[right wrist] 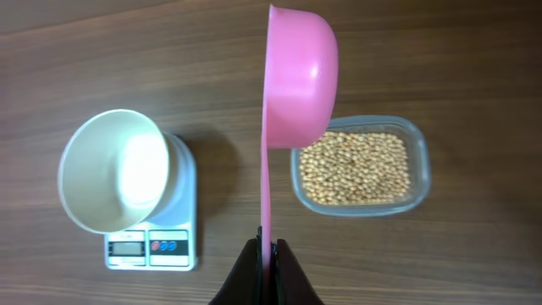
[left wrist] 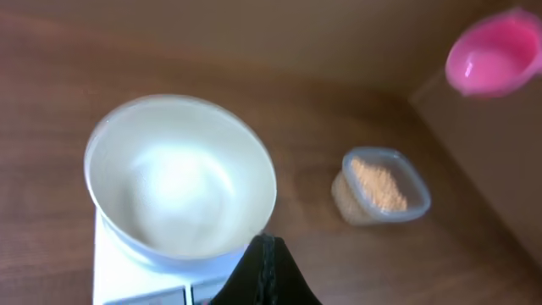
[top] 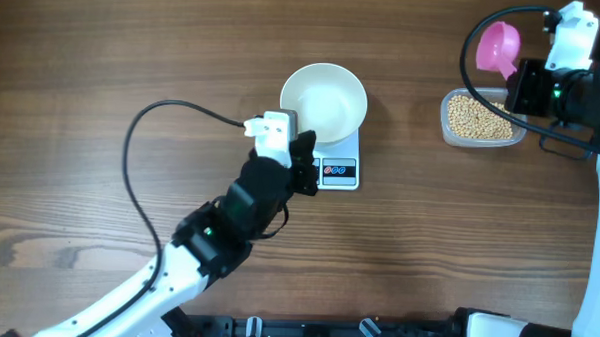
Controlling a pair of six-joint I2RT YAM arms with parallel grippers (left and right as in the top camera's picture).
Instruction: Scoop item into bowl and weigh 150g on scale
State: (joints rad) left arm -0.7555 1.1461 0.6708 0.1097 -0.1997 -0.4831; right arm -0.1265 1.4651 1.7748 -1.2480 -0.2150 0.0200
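Right jaws clamped on the handle of a pink scoop (right wrist: 298,76); left jaws shut on nothing beside the bowl (top: 323,102).

Left wrist view soft and blurred, with only the dark, pressed-together tips at its lower edge. Scale (top: 339,173) largely hidden under the bowl, showing just a flat white front edge with grey display and red and blue buttons, digits too small to read. Right arm cut off at the overhead corner. Scoop of smooth plastic, round cup on a thin flat handle, seen edge-on straight ahead of the right jaws, its inside unseen from there. Bowl round, glossy white, bare inside, seated on the scale just ahead-left of the left jaws. Beans (right wrist: 356,168) small, round and tan, filling a clear rounded-rectangular tub (right wrist: 419,161) ahead-right of the right jaws, well apart from the left jaws. Wood-grain counter (top: 84,61) beneath.
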